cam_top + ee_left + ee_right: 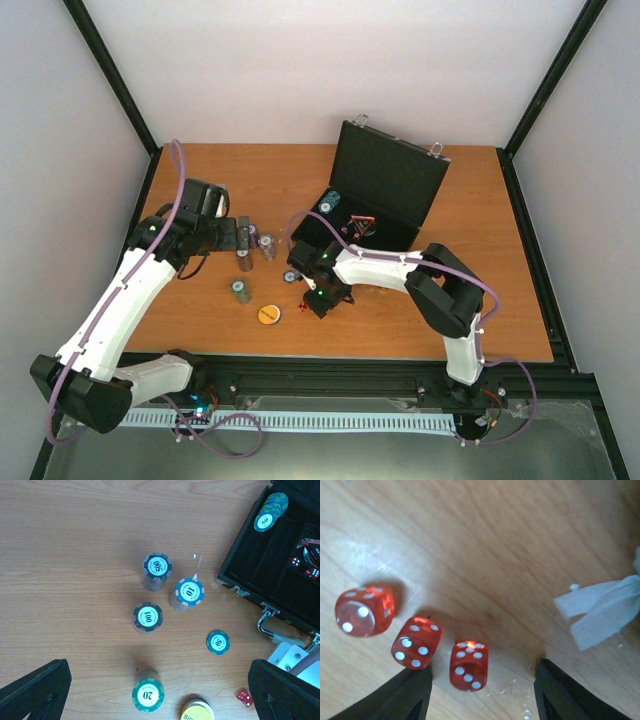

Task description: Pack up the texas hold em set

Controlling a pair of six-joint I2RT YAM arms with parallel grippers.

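Three red dice (416, 642) lie by the right gripper's (484, 692) parted jaws, one between, ungripped.

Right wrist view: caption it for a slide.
Right gripper open, flanking one of three red dice on the wooden table.

Both fingers of the left claw (159, 664) run off the bottom corners of its wrist view. There the orange disc (197, 711) is cut by the bottom edge, and the black case (270, 580) runs past the right edge. The right claw (481, 669) shows only fingertips in its own view, where a white scrap (600, 610) is cut off at the right. From above, the case's contents are too small to tell.
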